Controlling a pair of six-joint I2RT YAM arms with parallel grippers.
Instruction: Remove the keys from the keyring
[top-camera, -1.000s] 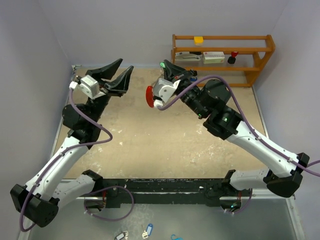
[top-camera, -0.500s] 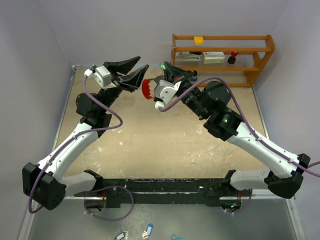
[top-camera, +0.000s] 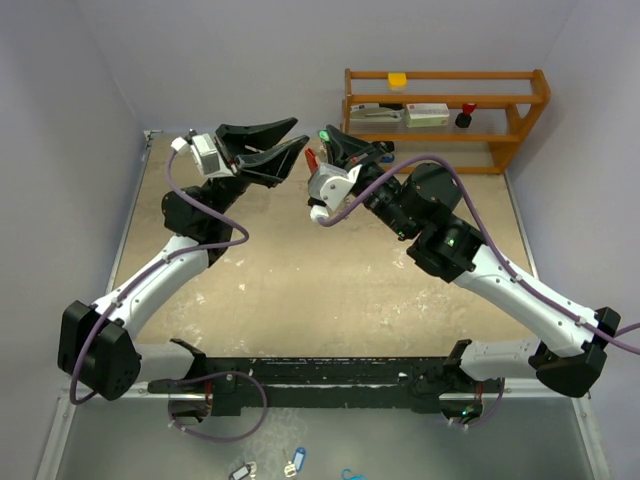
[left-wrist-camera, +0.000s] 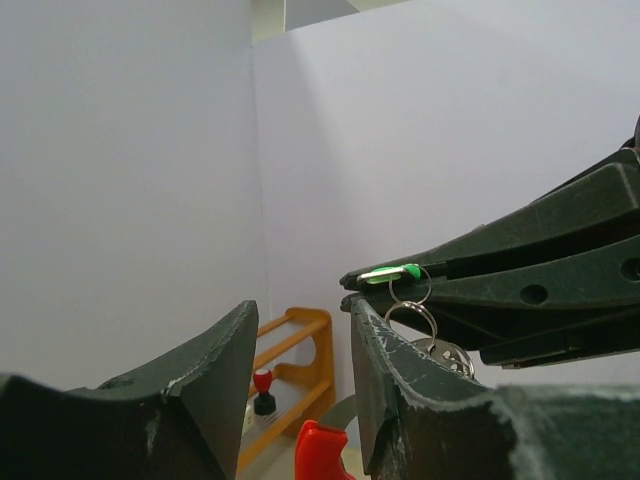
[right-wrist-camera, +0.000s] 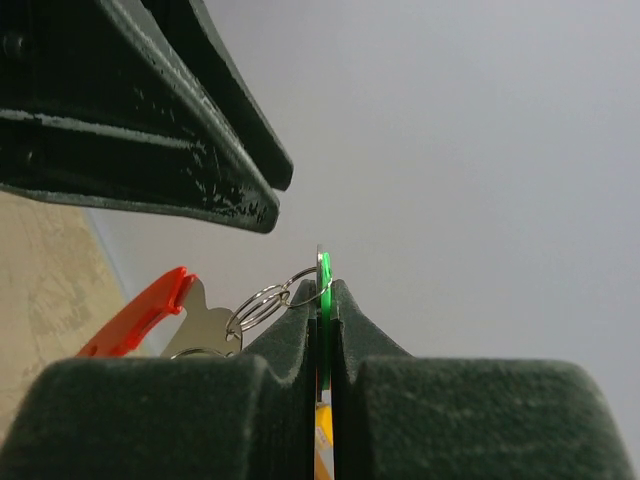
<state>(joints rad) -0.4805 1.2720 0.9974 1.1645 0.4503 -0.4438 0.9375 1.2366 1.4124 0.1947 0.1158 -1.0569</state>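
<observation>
My right gripper (top-camera: 327, 134) is raised above the table and shut on the small green key tag (right-wrist-camera: 324, 268), which is held edge-on between its fingers. The tag also shows in the left wrist view (left-wrist-camera: 392, 272). Silver rings (right-wrist-camera: 262, 298) hang from the tag and carry a silver key blade and the red keyring piece (right-wrist-camera: 140, 315). That red piece also shows from above (top-camera: 311, 158). My left gripper (top-camera: 300, 134) is open, its tips just left of the right gripper's tips. The red piece (left-wrist-camera: 322, 452) hangs low, just beyond my left fingertips (left-wrist-camera: 215, 370), touching neither.
A wooden shelf (top-camera: 445, 110) stands at the back right with a yellow block, boxes and a red-topped stamp (left-wrist-camera: 263, 385). Blue-tagged keys (top-camera: 295, 462) lie on the floor below the table's near edge. Walls close the left and back sides.
My left arm has swung right and its open gripper has closed in on the right gripper's tips. The red piece has shifted toward the gap between the two grippers.
</observation>
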